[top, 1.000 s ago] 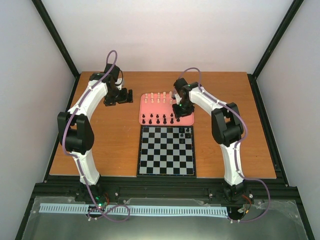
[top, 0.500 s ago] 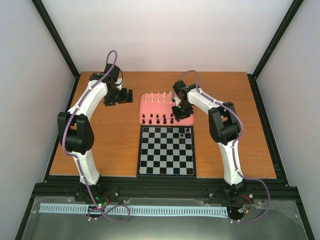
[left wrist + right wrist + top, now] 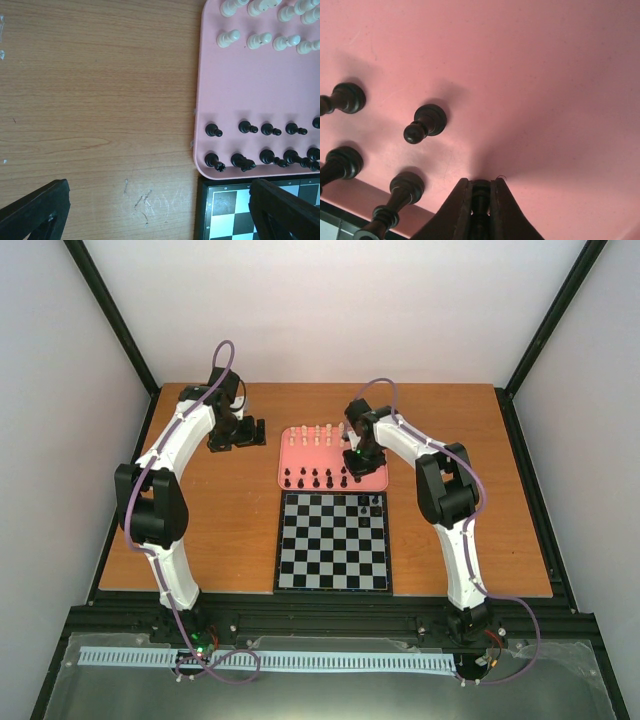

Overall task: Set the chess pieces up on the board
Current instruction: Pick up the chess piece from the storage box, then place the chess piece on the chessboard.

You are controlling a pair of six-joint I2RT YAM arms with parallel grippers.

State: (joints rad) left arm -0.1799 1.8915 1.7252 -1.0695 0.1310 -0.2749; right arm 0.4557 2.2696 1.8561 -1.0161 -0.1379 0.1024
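Since a second ago your right arm has folded its elbow inward and its wrist sits slightly further in over the tray; the left arm has not shifted. Item in hand: one black piece [image 3: 480, 200], standing on the pink tray [image 3: 330, 454] toward its right side. The right claw [image 3: 480, 184] is closed on it, a finger against each flank, as far as the wrist view shows. Other black pieces [image 3: 315, 478] stand in the tray's near rows, the closest just beside the grip on its left. The cream pieces [image 3: 315, 432] line the far rows. A few of the black set already stand at the far right corner of the board [image 3: 320, 550], which lies just nearer than the tray on the worktop [image 3: 220, 520]; its remaining squares are bare. The left claw [image 3: 160, 220] hangs over the worktop to the tray's left, fingers wide apart, holding nothing. Judgement: the step in hand is the lift-out. You should raise straight up before any sideways travel, so the fingers clear the neighbours. Keep the piece upright and carry it to the next vacant far-row square. Lower until the base sits flat, and only then release.
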